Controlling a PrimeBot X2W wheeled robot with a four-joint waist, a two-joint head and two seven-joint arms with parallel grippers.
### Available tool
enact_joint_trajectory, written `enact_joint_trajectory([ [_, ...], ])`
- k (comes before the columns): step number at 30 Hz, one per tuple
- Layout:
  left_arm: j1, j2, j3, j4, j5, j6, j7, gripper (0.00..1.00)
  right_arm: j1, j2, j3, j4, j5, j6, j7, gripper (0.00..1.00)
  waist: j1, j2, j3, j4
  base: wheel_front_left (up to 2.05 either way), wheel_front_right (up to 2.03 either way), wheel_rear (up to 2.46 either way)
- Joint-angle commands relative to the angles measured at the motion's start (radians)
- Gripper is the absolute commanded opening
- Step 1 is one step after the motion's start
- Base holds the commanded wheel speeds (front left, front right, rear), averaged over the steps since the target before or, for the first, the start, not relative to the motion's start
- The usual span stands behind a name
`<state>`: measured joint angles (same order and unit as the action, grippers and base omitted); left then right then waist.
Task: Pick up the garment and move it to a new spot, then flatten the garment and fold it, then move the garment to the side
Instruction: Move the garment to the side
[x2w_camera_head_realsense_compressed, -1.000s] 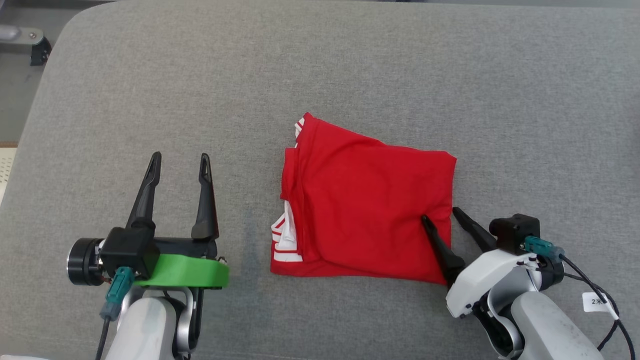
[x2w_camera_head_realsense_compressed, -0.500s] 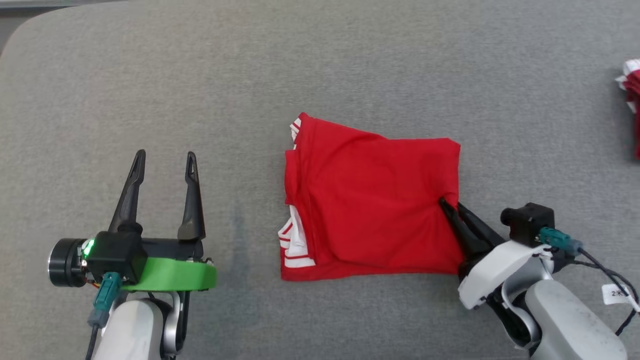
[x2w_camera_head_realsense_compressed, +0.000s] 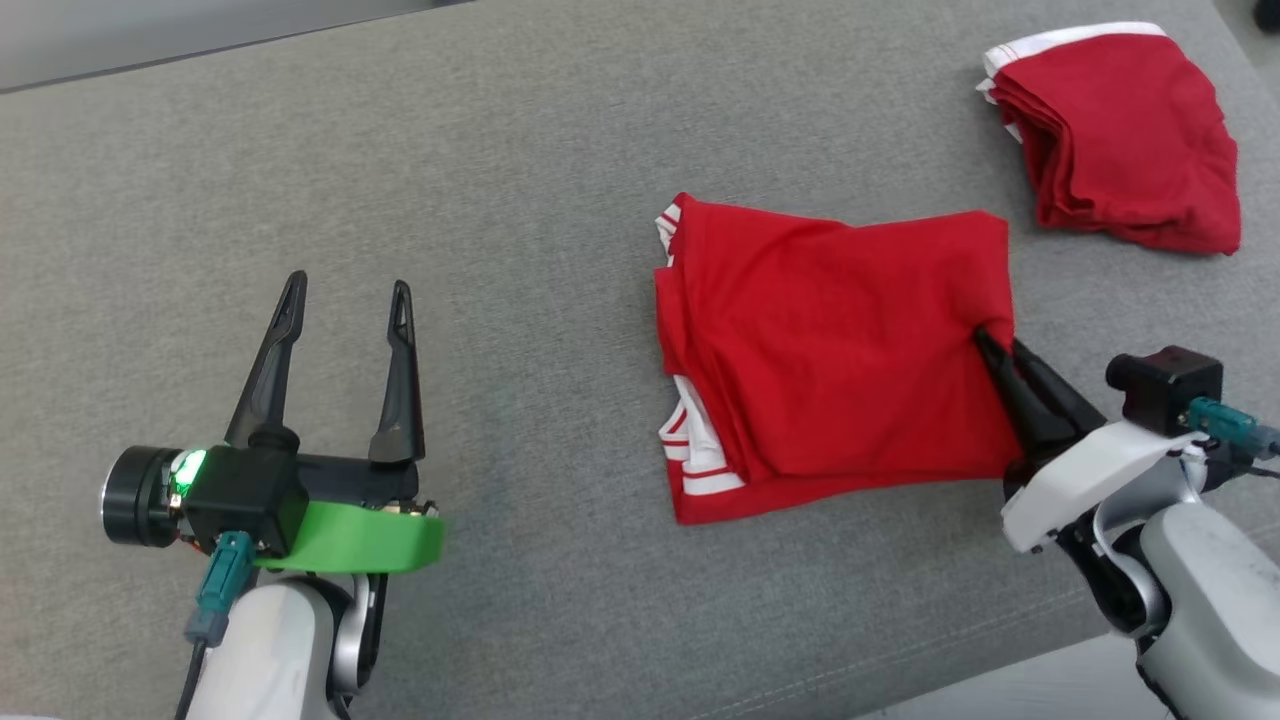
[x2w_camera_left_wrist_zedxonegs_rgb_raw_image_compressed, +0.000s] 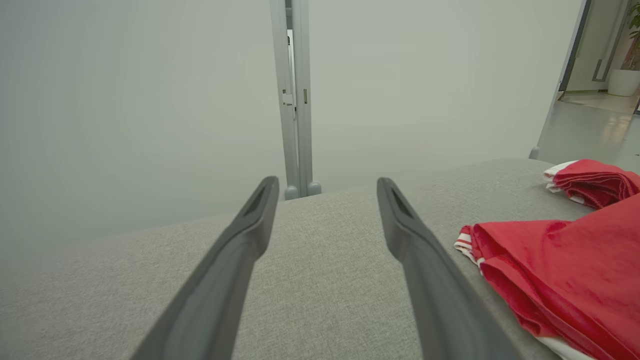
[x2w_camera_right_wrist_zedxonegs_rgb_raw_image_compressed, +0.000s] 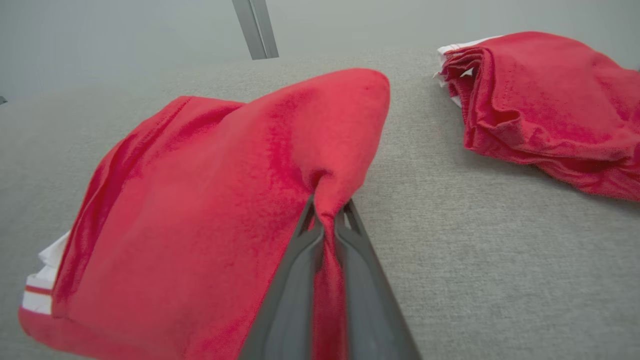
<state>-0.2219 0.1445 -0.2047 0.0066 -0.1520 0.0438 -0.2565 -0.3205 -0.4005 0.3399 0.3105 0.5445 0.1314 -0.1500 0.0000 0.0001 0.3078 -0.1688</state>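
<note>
no legible text, no labels, no numbers

You have soft, even light; only a thin shadow lies under the garment (x2w_camera_head_realsense_compressed: 830, 350). Behind the garment the wrist views turn hazy and pale; edges stretch.

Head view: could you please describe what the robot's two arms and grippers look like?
Both have pale grey-white forearm shells, black wrist blocks and long, dark, tapering jaws. The left gripper bears a bright green band and a small green light. The right gripper, like it, has a teal cable plug.
</note>
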Motion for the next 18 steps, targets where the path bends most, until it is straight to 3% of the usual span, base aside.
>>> enact_joint_trajectory([
  [1,-0.019,0.008,-0.004,-0.005,0.013,-0.004,0.004,1.0,-0.033,-0.014,-0.007,0.004,0.008,-0.002,-0.002,0.0,0.0,-0.0001,0.027,-0.047,0.0,0.0,0.0],
  [9,-0.07,0.025,-0.031,-0.042,0.032,-0.016,0.025,1.0,-0.221,-0.128,-0.06,0.051,0.015,-0.002,-0.002,0.0,0.0,-0.0001,0.127,-0.032,0.0,0.0,0.0],
  [18,-0.156,0.041,-0.068,-0.088,0.069,-0.033,0.046,1.0,-0.391,-0.286,-0.193,0.183,0.033,-0.002,-0.022,0.0,0.0,-0.0001,0.278,0.001,0.0,0.0,0.0],
])
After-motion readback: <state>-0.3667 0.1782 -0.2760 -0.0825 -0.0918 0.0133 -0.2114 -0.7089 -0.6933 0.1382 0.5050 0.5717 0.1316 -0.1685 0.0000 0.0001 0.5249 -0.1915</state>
